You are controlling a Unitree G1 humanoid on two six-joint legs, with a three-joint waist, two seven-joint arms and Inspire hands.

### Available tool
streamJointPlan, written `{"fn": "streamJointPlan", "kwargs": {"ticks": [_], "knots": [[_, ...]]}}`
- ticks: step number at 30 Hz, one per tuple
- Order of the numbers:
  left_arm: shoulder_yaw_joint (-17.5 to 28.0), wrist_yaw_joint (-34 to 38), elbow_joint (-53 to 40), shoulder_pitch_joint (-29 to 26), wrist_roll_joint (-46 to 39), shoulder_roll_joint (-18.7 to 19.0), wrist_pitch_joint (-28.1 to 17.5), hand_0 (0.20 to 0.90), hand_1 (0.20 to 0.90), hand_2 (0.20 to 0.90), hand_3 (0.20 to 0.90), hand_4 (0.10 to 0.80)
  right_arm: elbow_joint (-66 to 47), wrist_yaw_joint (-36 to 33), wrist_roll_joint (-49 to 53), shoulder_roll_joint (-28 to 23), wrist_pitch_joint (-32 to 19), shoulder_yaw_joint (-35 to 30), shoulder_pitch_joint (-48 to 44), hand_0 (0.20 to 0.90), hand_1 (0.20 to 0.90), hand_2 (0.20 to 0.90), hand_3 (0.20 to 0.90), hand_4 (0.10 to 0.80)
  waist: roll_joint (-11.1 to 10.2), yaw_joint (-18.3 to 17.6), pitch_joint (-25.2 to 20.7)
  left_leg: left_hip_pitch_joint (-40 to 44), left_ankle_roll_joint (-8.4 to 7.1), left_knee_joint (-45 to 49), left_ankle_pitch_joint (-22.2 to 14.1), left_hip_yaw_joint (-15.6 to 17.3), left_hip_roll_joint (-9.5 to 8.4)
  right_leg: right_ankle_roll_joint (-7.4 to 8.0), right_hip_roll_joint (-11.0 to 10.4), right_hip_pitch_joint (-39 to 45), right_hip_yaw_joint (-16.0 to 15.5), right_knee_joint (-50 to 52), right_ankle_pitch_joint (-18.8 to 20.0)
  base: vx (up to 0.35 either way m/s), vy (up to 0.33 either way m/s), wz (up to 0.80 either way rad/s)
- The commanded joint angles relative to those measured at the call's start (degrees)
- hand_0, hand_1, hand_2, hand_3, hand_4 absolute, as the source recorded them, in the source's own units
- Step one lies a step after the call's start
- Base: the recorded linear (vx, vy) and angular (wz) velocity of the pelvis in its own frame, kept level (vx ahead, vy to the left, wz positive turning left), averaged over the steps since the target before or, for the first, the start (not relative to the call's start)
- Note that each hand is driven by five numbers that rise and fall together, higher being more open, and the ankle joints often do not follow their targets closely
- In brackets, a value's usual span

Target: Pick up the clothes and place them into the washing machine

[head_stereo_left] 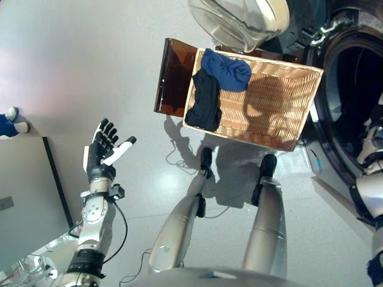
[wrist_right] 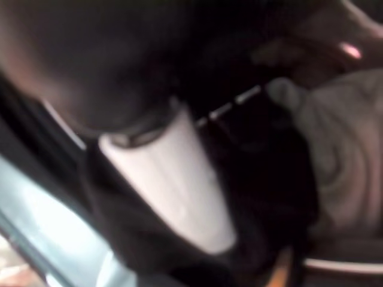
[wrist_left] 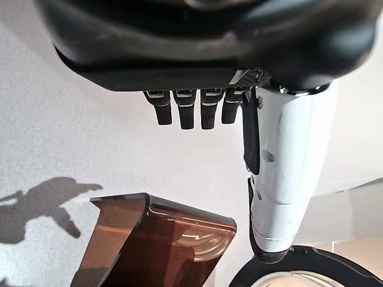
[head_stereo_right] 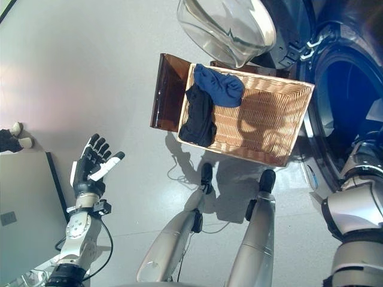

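Open door (head_stereo_left: 239,21) over basket (head_stereo_left: 281,89)

I am looking down on a pale grey, glossy floor (head_stereo_left: 90,60) that is catching soft light and carrying dark shadows. A brown translucent panel (head_stereo_left: 173,78) is standing on it. A grey slab with a dark edge (head_stereo_left: 24,197) is lying at lower left.

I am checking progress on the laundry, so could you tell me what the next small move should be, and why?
Probably draw the right arm back out of the washing machine and over the wicker basket. That arm reaches into the drum, while a blue garment and a dark garment lie in the basket. The left hand hangs open, well away.
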Motion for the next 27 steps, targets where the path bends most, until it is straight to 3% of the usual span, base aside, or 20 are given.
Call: {"fn": "streamJointPlan", "kwargs": {"ticks": [1, 5, 9, 20, 27], "knots": [[6.0, 2.6, -1.3, 1.8, -1.3, 3.3, -3.1, 0.9, 0.9, 0.9, 0.9, 0.8, -3.0, -4.6, 1.4, -12.1, 4.4, 3.2, -4.1, 0.9, 0.9, 0.9, 0.9, 0.8, 1.2, -2.0, -2.7, 3.3, -6.44, -0.8, -4.7, -1.1, 1.87, -1.21, 4.2, 8.7, -2.8, -10.7, 2.2, 0.009, 0.018, 0.07], [6.2, 2.0, -1.1, 1.9, -1.3, 3.9, -3.4, 0.9, 0.9, 0.9, 0.9, 0.8, -2.3, -5.8, 5.8, -13.6, 2.3, 0.5, -2.3, 0.9, 0.9, 0.9, 0.9, 0.8, 0.5, -2.2, -2.9, 4.0, -6.29, -0.8, -4.7, -1.3, 1.77, -1.1, 3.8, 10.0, -3.6, -11.0, 2.2, 0.011, 0.015, 0.05], [6.2, 2.1, -0.1, 1.9, -1.1, 4.1, -3.7, 0.9, 0.9, 0.9, 0.9, 0.8, -4.3, -9.0, 12.5, -13.1, -0.7, -6.6, 3.1, 0.9, 0.9, 0.9, 0.9, 0.8, -0.1, -2.5, -2.9, 5.2, -5.92, -0.8, -5.0, -1.5, 1.71, -0.88, 3.7, 11.4, -3.8, -11.2, 2.3, 0.006, 0.019, 0.0], [3.9, 2.3, 1.5, 2.0, -0.1, 3.6, -4.7, 0.9, 0.9, 0.9, 0.9, 0.8, -5.5, -12.7, 15.7, -3.0, -2.6, -13.3, 12.0, 0.9, 0.9, 0.9, 0.9, 0.8, -0.6, -2.0, -4.3, 8.7, -5.02, -0.8, -5.8, -2.3, 1.0, -0.63, 2.8, 16.6, -4.4, -13.1, 2.6, 0.017, 0.044, 0.03], [4.6, 2.9, 2.6, 2.5, 0.7, 3.4, -4.6, 0.9, 0.9, 0.9, 0.9, 0.8, -11.0, -14.3, 14.5, 0.0, -2.8, -14.9, 14.1, 0.9, 0.9, 0.9, 0.9, 0.8, -1.0, -2.1, -4.7, 10.2, -4.63, -0.8, -6.3, -2.5, 0.81, -0.59, 2.8, 19.1, -4.5, -14.7, 2.9, 0.012, 0.029, -0.03]]}}
